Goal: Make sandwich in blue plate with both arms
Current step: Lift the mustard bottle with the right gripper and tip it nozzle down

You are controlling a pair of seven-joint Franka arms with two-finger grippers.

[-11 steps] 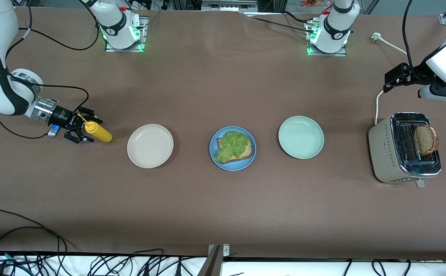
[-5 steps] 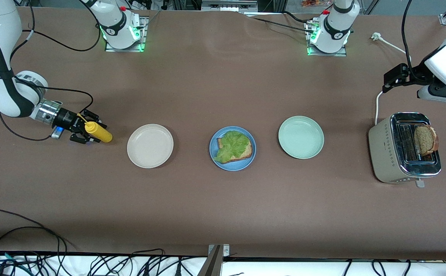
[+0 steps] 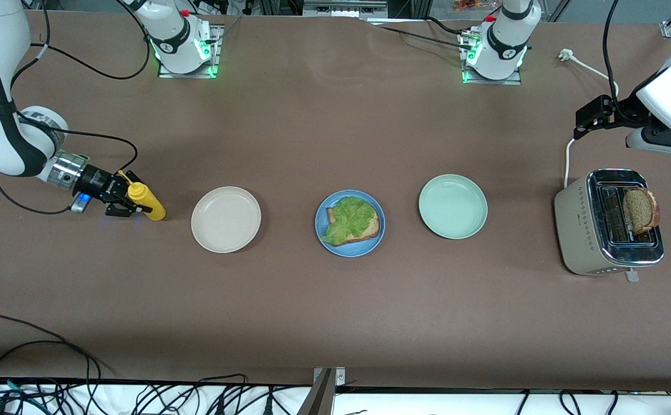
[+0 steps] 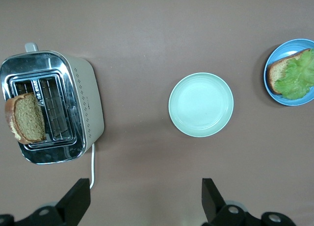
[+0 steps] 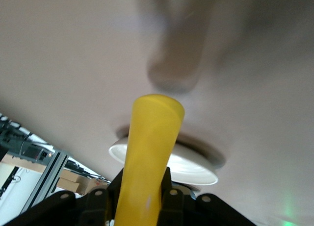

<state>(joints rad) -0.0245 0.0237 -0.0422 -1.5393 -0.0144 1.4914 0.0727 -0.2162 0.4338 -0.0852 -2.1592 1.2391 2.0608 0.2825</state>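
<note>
Right now the right gripper (image 3: 123, 197), at the frame's left edge, is closing on the yellow mustard bottle (image 3: 146, 202). Mid-frame, the blue plate (image 3: 350, 248) holds bread and lettuce (image 3: 351, 218). Upper right, the left gripper (image 4: 142, 201) hangs wide open, empty, above the toaster (image 3: 577, 230). Next, probably sauce, then toast (image 3: 640, 210).

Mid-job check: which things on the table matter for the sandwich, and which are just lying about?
In the job:
blue plate
bread slice with lettuce on it
second bread slice in the toaster
left gripper, open above the table
right gripper, closing on the yellow bottle

Lying about:
cream plate
pale green plate
</note>
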